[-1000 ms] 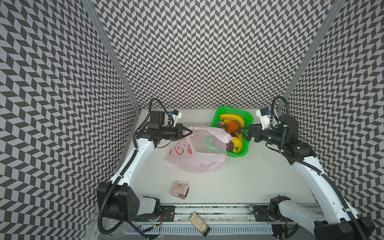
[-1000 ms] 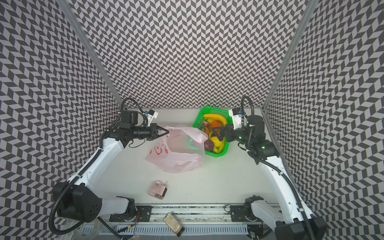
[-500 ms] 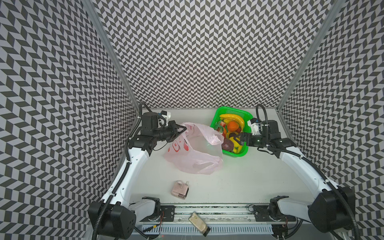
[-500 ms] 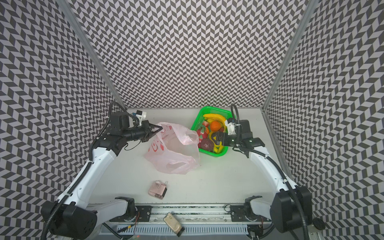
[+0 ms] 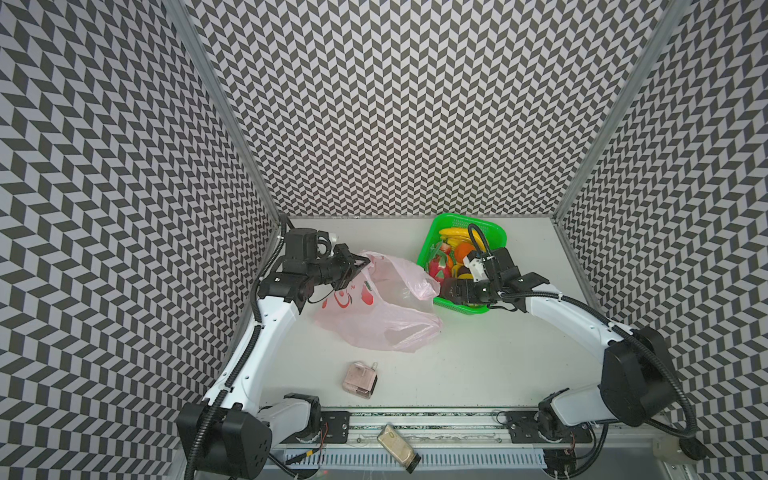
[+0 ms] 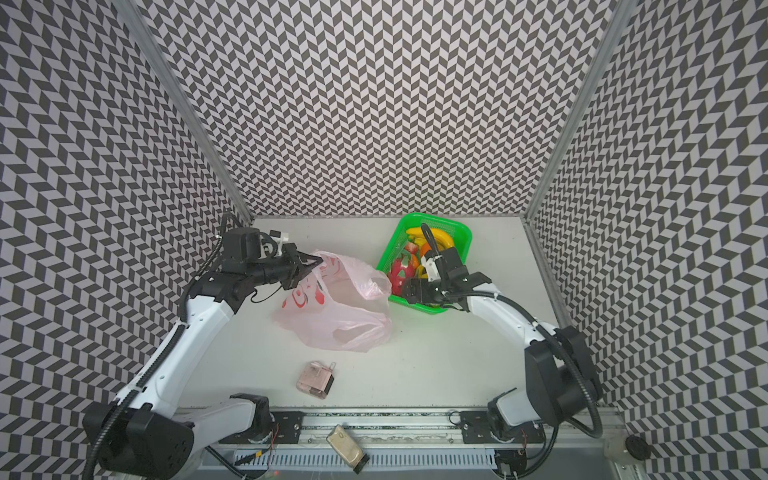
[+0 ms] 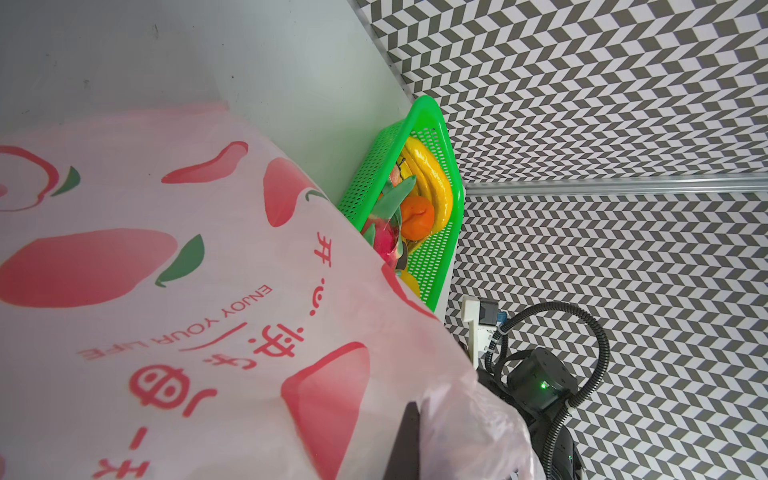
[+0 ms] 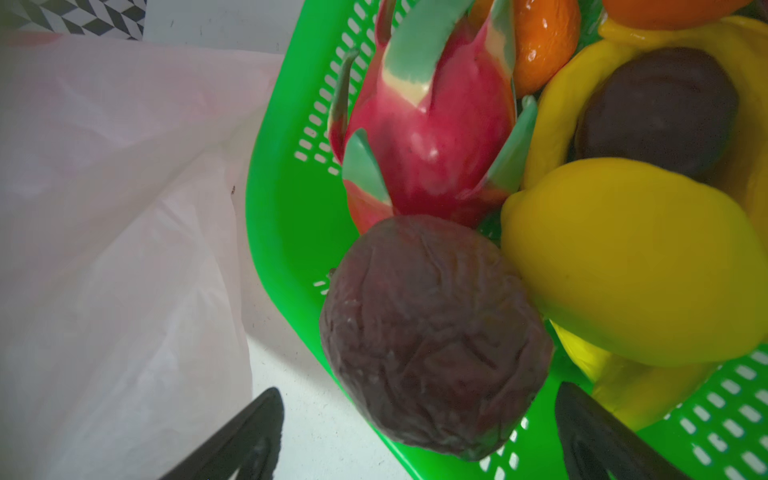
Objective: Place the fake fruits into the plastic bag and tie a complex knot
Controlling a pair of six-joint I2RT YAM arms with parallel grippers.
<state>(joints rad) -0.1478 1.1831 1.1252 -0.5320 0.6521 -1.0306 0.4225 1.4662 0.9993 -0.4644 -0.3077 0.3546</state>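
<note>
In both top views the plastic bag (image 5: 386,316) lies on the white table (image 5: 498,357), a bit left of the middle. It is pink and crinkly, with red fruit pictures on it. The left gripper (image 5: 362,262) has its fingers squeezed together on the top edge of the bag and holds that edge up off the table. A green basket (image 5: 494,226) stands right up against the bag on its right side. The fake fruits (image 5: 439,266) sit piled in the basket. The right gripper (image 6: 409,291) is low at the near end of the basket, with its fingers wide apart. A small pink box (image 6: 314,380) sits alone near the front of the table, well apart from the bag. In the left wrist view the bag fills most of the picture, and one dark finger (image 7: 406,440) has pink film folded against it. Past the bag is the basket with yellow bananas (image 7: 432,178), an orange (image 7: 417,214) and a pink dragon fruit (image 7: 384,241). In the right wrist view a dark brown fruit (image 8: 432,332) sits at the edge of the basket, between the two open black fingers (image 8: 257,424). I cannot tell if they touch it. A yellow lemon (image 8: 631,262) presses against it, and the dragon fruit lies just beside it.
</note>
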